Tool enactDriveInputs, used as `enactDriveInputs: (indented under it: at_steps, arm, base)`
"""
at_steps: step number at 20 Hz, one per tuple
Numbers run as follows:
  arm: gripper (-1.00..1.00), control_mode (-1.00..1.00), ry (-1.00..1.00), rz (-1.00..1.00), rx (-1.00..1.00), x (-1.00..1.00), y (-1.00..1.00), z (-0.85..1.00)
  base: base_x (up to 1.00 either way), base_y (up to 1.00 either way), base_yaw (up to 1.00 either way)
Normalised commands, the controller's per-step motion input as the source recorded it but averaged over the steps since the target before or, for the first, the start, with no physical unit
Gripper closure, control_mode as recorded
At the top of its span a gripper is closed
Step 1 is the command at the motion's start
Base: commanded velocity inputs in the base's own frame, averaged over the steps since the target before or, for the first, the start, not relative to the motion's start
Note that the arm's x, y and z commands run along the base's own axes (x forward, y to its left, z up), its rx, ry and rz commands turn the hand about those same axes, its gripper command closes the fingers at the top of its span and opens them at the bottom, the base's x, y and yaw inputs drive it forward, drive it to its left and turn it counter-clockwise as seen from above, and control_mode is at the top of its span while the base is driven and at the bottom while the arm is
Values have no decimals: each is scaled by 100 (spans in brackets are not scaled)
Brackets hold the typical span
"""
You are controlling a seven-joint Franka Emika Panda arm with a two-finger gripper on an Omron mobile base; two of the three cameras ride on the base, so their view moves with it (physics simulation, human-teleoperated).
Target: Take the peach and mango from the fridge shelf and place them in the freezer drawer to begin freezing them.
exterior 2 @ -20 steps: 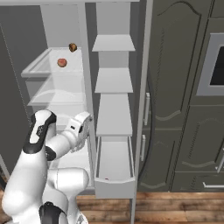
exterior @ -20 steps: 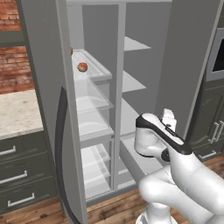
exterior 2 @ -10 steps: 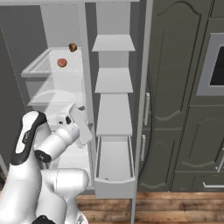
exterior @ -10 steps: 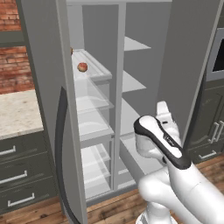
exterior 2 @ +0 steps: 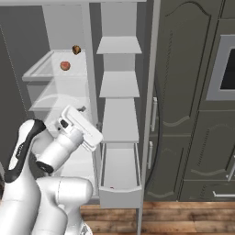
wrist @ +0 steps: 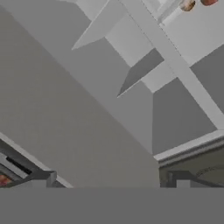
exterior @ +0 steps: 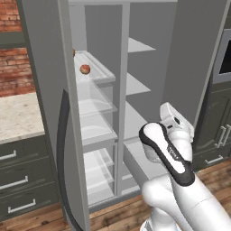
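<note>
The open fridge (exterior 2: 120,92) has a left column of translucent shelves and a right column of plain grey shelves (exterior 2: 119,85), and at the foot of that right column the freezer drawer (exterior 2: 120,198) stands pulled out. The white arm (exterior: 164,151) is raised in front of the fridge's lower half, and its gripper (wrist: 113,178) shows 2 dark finger tips standing well apart, spread and holding nothing. High on the left, the fridge shelf (exterior 2: 39,71) carries the peach (exterior 2: 65,66) and, just behind it toward the back wall, the mango (exterior 2: 76,49).
</note>
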Motion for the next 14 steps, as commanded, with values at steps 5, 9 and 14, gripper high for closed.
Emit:
enactDriveInputs:
  at_steps: [5,9,14]
  arm:
    - [-100,-100,23,-4,-60,-27,-23,0]
    - [-100,-100,35,-5,-57,-25,-38,7]
    - [-100,-100,35,-3,-51,-35,-56,24]
  base:
    - [0,0,0]
    - [0,0,0]
    - [0,0,0]
